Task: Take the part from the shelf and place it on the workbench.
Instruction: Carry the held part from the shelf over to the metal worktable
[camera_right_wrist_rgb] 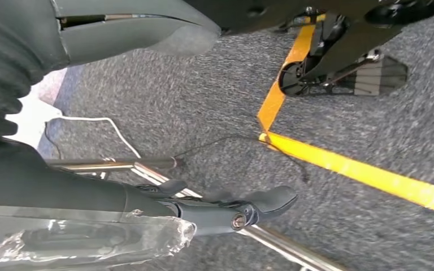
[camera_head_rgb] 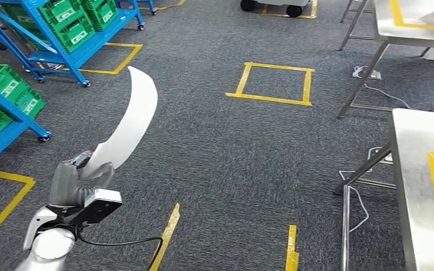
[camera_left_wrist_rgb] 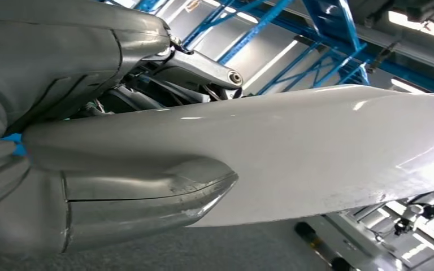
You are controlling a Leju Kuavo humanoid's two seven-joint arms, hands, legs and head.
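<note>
Gripped in the left hand (camera_head_rgb: 82,180), the white curved part (camera_head_rgb: 127,121) rises over grey carpet (camera_head_rgb: 215,158), fingers wrapped round its lower end. Blue shelf (camera_head_rgb: 11,121) stands left of the part; the steel workbench (camera_head_rgb: 415,169) lies well apart, right. Right hand (camera_right_wrist_rgb: 90,113) hangs, holding nothing, fingers apart.

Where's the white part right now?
In the head view the white part is low on the left, gripped by the left hand, over carpet beside the blue shelf, well short of the workbench.
</note>
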